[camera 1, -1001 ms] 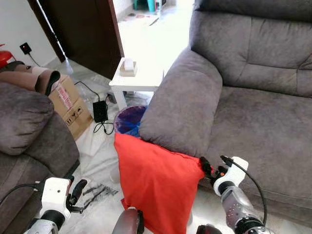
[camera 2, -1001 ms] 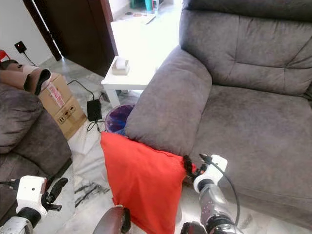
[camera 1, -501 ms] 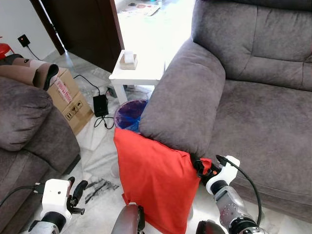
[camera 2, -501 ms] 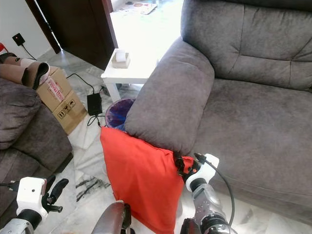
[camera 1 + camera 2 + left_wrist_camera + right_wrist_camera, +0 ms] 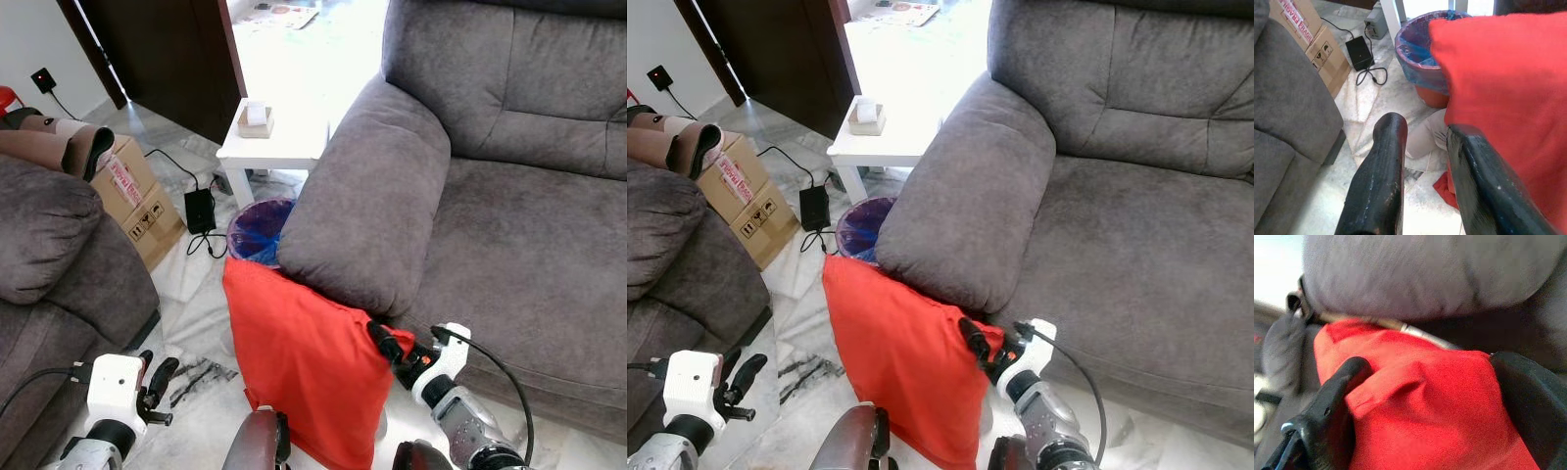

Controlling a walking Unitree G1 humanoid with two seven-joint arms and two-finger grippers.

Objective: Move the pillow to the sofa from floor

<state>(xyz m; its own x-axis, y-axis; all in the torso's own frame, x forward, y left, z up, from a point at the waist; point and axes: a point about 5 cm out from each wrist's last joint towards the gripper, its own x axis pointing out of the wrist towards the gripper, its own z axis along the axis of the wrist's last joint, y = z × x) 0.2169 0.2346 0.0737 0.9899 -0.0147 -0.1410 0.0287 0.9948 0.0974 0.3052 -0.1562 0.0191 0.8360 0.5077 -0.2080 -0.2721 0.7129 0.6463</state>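
My right gripper (image 5: 982, 349) has its jaws wide open around the top corner of the red pillow (image 5: 299, 367), which stands on the floor (image 5: 196, 294) leaning against the grey sofa (image 5: 509, 235) under its armrest (image 5: 367, 211). My left gripper (image 5: 1422, 171) hangs beside the pillow, jaws apart, holding nothing.

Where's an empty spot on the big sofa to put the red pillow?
The sofa's seat cushion, between the armrest and the backrest, is bare. It is crowded left of the armrest: a blue-lined bin, a white side table and cardboard boxes. The right gripper's open jaws are around the red pillow's corner.
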